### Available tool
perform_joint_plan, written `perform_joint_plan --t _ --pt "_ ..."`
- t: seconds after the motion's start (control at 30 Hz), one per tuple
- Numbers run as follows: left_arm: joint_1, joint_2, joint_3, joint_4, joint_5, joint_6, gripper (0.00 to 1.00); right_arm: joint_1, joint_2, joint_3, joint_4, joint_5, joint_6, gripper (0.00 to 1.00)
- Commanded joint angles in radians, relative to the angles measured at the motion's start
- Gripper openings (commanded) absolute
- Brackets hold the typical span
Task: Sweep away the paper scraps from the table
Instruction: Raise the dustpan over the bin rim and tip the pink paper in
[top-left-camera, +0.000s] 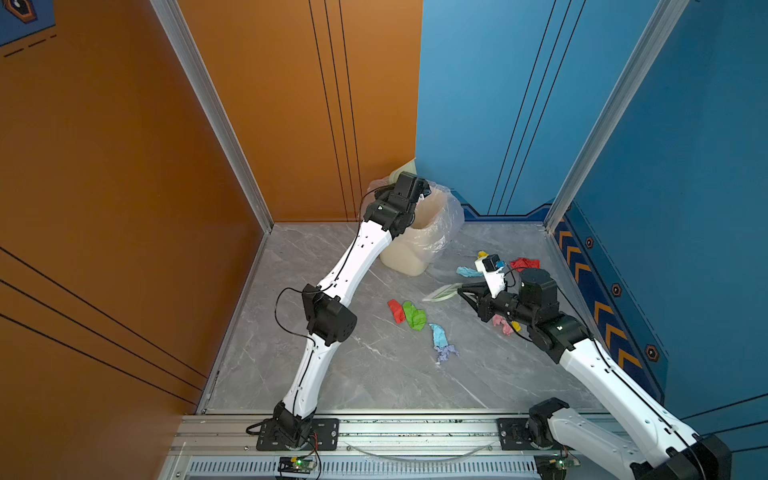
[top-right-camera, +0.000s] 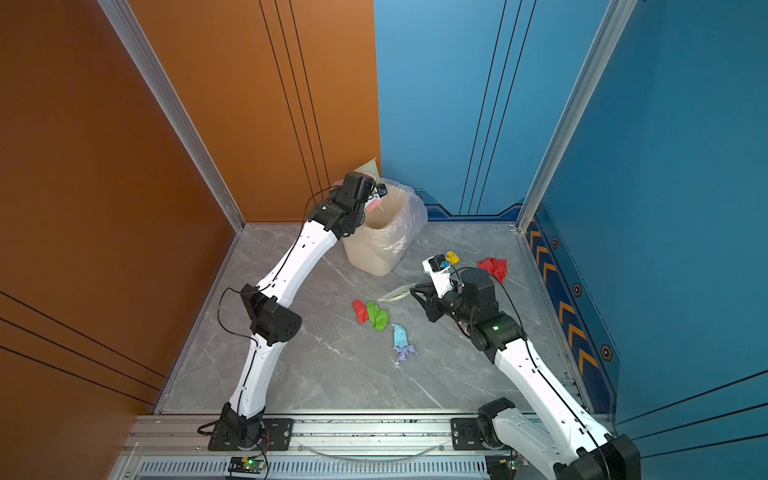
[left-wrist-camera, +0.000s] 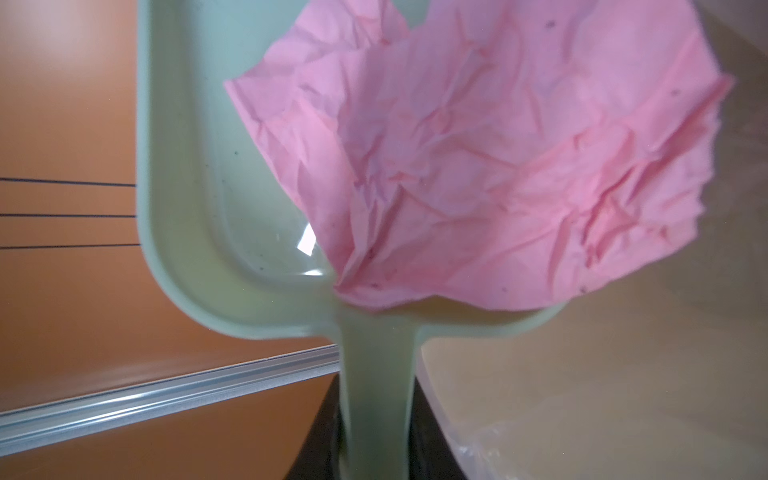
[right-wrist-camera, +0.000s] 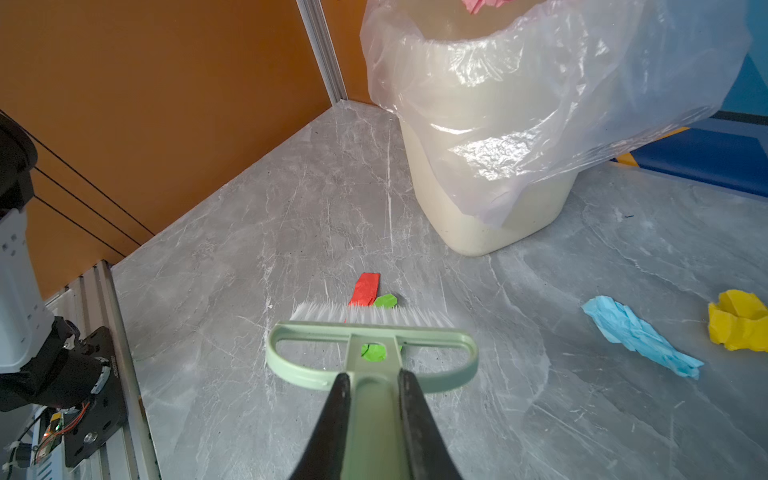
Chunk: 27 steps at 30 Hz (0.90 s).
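Left wrist view: dustpan load at the bin, ready to be tipped in
My left pincer (left-wrist-camera: 376, 436) is clamped shut on the handle of the dustpan (left-wrist-camera: 187, 166), which is raised at the bin (left-wrist-camera: 582, 395) with one pink scrap (left-wrist-camera: 498, 166) lying in it. My right pincer (right-wrist-camera: 372, 382) is closed on the handle of the brush (right-wrist-camera: 372, 345), its bristles near the red scrap (right-wrist-camera: 365, 289) and green scrap (right-wrist-camera: 385, 301) on the table (right-wrist-camera: 249, 208). Step in hand, as I judge it: emptying. The next move calls for more tilt so the pink scrap slides inside the rim, then the dustpan goes back to the table facing the brush
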Motion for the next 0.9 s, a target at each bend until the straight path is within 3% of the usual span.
perform_joint_plan --t 0.0,0.33,0.87 --pt "-0.006 -0.002 -0.004 0.051 -0.028 0.083 0.0 -0.004 0.004 -0.007 0.032 -0.024 0.015 0.0" --pt "-0.005 -0.015 -0.053 0.162 -0.07 0.251 0.0 -0.004 -0.007 -0.017 0.038 -0.02 0.018 0.0" --pt "-0.007 -0.029 -0.049 0.24 -0.06 0.315 0.0 -0.003 -0.029 -0.03 0.043 -0.012 0.019 0.0"
